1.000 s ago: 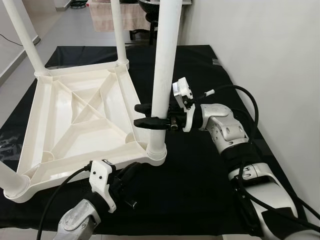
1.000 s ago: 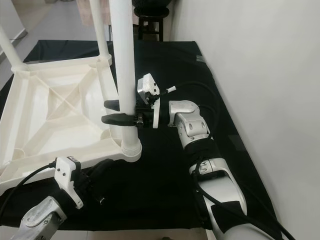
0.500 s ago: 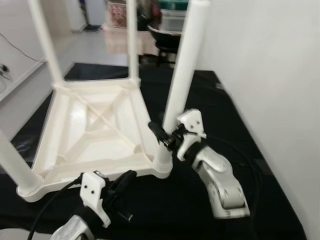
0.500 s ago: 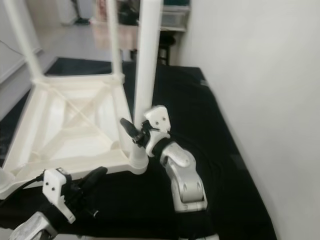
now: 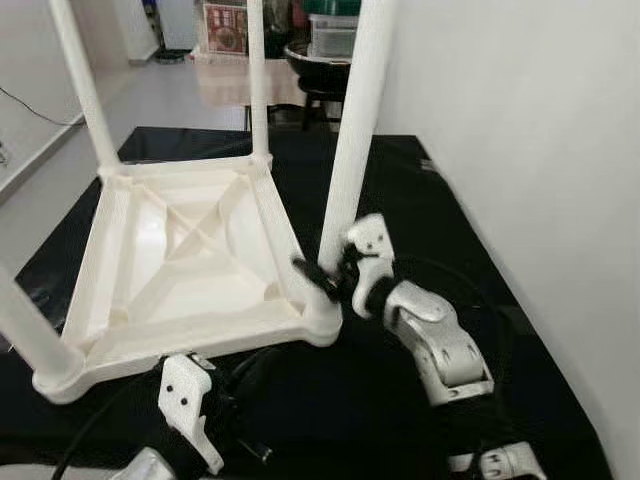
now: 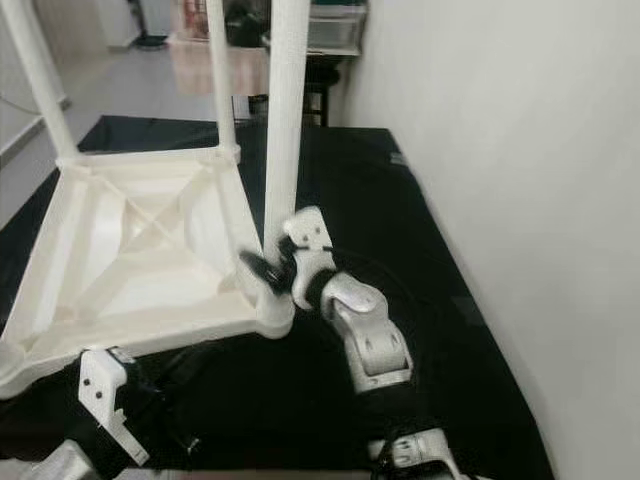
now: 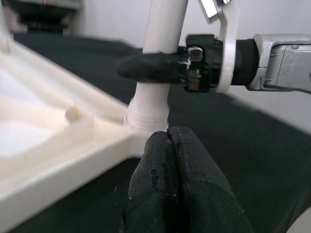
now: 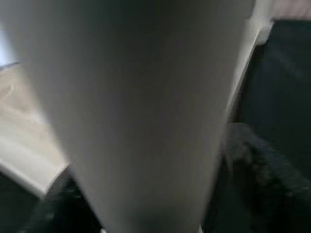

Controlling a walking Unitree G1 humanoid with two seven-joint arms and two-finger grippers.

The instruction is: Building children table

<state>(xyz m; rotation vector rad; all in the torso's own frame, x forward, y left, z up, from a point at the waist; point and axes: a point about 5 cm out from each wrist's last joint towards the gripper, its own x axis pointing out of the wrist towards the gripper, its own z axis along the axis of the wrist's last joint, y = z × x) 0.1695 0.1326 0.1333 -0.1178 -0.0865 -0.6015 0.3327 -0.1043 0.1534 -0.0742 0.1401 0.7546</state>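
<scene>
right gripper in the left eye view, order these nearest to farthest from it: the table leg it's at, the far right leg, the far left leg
1. The table leg at the near right corner of the upturned table: the right gripper is against its lower part.
2. The far right leg, at the back corner on the same side.
3. The far left leg, at the back corner diagonally opposite.

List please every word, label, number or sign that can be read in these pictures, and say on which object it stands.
None can be read.
The upturned white table, its legs, the black mat and both arms carry no visible lettering.
The colourful item in the far background may bear print, but it is too small and blurred to read.
</scene>
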